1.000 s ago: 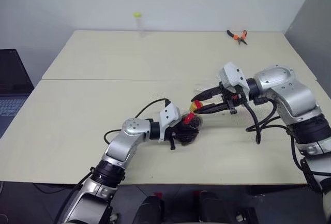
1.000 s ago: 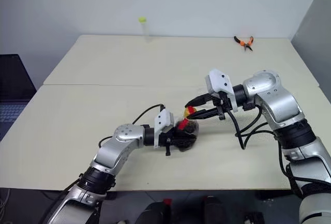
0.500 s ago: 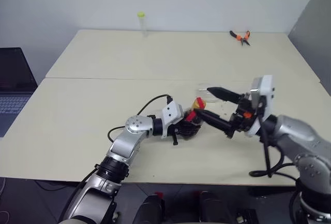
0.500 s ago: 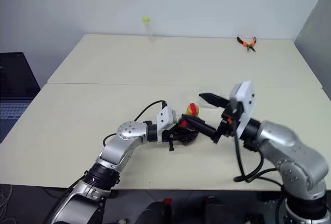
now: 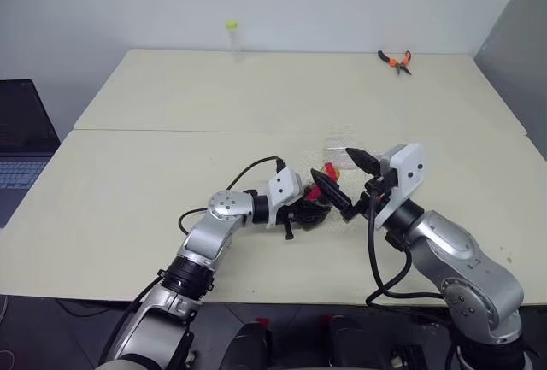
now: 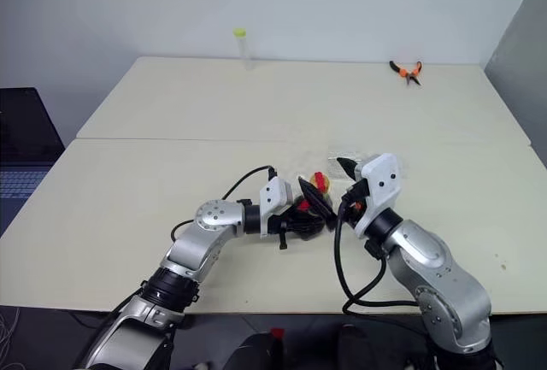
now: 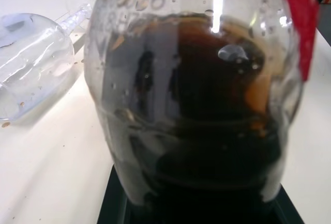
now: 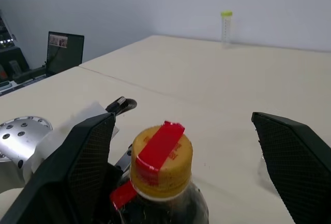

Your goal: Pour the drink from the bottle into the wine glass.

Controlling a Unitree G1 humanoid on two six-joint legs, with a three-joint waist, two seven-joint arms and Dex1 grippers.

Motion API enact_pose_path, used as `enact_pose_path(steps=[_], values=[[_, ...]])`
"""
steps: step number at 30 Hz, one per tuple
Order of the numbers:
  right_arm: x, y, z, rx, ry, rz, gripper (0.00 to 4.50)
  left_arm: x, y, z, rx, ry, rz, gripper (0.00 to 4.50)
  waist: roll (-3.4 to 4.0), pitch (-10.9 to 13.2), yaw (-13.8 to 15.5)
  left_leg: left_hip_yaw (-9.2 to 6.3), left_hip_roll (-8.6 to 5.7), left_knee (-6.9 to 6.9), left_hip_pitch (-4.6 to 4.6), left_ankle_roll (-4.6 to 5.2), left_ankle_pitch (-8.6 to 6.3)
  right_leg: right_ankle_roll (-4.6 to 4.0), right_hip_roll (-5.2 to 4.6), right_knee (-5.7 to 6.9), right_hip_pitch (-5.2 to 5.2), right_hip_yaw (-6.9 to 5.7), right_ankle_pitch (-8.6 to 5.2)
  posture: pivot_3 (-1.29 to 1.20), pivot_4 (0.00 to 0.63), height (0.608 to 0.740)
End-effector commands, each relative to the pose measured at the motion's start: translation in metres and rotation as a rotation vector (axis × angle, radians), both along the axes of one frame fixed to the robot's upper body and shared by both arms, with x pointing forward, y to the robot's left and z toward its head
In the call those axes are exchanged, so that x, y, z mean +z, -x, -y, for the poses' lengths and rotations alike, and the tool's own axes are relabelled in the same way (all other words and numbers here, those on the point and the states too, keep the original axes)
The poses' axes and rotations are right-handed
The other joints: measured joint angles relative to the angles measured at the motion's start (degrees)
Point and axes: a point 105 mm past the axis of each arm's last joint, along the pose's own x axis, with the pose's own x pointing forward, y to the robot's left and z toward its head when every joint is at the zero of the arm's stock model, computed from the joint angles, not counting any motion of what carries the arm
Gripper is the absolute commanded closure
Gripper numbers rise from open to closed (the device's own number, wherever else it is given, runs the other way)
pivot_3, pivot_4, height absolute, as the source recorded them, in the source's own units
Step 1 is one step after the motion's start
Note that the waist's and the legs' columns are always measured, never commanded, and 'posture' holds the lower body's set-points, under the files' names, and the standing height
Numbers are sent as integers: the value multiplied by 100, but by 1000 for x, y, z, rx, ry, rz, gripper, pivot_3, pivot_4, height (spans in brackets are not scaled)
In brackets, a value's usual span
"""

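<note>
Head views: pale desk [image 5: 154, 173]; left claw [image 5: 309, 210] clamped on the bottle [image 6: 309, 209] near the desk's middle, toward the near edge. Right claw [image 5: 346, 180] spread wide, one finger either side of the bottle's cap [image 6: 320, 182], not gripping. Wine glass [image 5: 340, 141] lying on its side just beyond the bottle. Thin tube [image 5: 229, 35] at the far edge, left; orange pliers [image 5: 394, 60] far right; laptop [image 5: 19, 143] off the desk's left.

Left wrist view: bottle held close, the drink [image 7: 207, 146] dark brown inside; wine glass [image 7: 36, 63] lying toppled beside it.

Right wrist view: black fingers [image 8: 83, 162] standing apart, yellow cap [image 8: 160, 159] with red strip between them
</note>
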Motion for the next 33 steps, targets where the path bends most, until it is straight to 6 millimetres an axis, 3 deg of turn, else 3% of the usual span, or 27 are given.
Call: enact_pose_path(steps=[1, 2, 5, 13, 19, 27, 33], values=[[8, 6, -5, 39, -15, 32, 0, 13, -1, 4, -16, 21, 56, 3598, 0, 0, -4, 0, 1, 0, 0, 0, 0, 0, 1, 0, 0, 0, 0, 0, 150, 740], [7, 6, -5, 36, -12, 29, 0, 13, -1, 4, -16, 21, 56, 3598, 0, 0, -4, 0, 1, 0, 1, 1, 0, 0, 1, 0, 0, 0, 0, 0, 150, 740], [6, 4, -4, 27, -9, 20, 593, 13, -1, 3, -13, 21, 54, 3598, 0, 0, -4, 0, 1, 0, 0, 0, 0, 0, 1, 0, 0, 0, 0, 0, 150, 740], [2, 3, -1, 28, 25, 7, 3259, 13, 0, 3, -13, 19, 55, 3600, 0, 0, -4, -1, 1, 0, 0, 1, -1, 0, 1, 0, 0, -1, 0, 0, 150, 740], [2, -1, 2, 57, 53, 13, 3268, 14, 1, 3, -22, 20, 56, 3600, 0, 0, -5, 0, 1, 0, 1, 1, -1, 0, 1, 0, 1, -1, 0, 0, 150, 740], [-4, -50, 41, 434, 513, -6, 3268, 23, 14, 4, -71, 29, 76, 3601, 3, 4, -42, 12, 0, -3, 14, 6, -2, 0, 7, -2, 8, 3, 0, 0, 150, 740], [0, -62, 39, 574, 637, 14, 3268, 20, 22, 2, -93, 3, 87, 3601, 3, 4, -48, 10, 10, -8, 12, 4, -2, -2, 1, -7, 5, 4, 0, 0, 150, 740]])
